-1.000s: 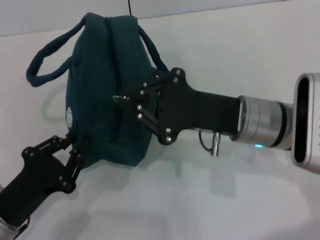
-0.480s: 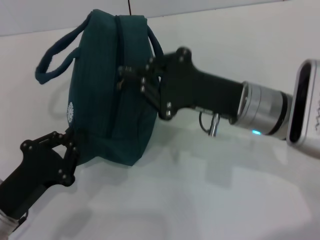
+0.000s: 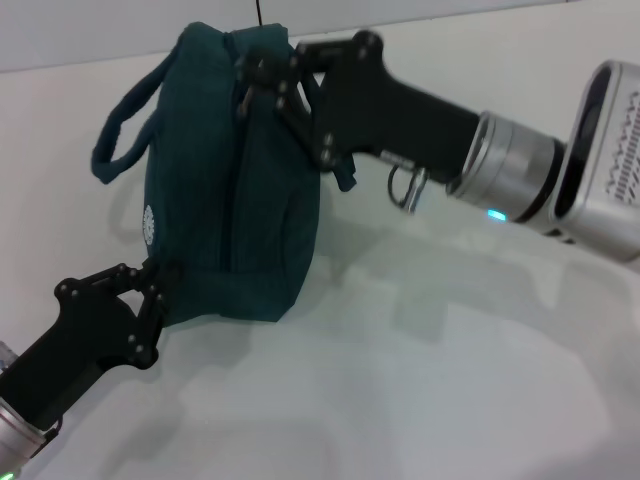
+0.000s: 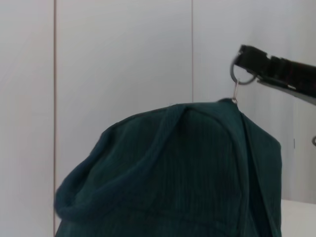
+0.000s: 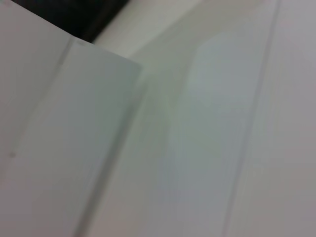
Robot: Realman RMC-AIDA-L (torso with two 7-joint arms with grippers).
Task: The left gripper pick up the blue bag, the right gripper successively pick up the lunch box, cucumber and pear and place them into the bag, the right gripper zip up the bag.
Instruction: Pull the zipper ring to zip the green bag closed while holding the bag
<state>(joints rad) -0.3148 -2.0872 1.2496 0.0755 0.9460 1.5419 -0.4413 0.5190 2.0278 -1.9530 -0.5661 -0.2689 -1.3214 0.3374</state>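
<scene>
White table [image 3: 450, 380], pale panelled wall behind. Blue bag [image 3: 225, 200] is held above it, zipper [image 3: 240, 190] run shut; contents hidden. Left gripper [image 3: 150, 290]: fingers clamped on the bag's near lower corner. Right gripper [image 3: 258, 70]: fingertips pinched on the metal ring pull [image 4: 242, 76] at the bag's far top end.

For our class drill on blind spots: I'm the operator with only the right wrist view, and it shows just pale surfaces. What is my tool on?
Observer: The right tool pinches the ring pull at the bag's top end.
Operator: Is the bag held?
Observer: Yes, the left tool grips its lower corner.
Operator: Is the zip shut?
Observer: In the head view, the seam below the pull looks closed.
</scene>
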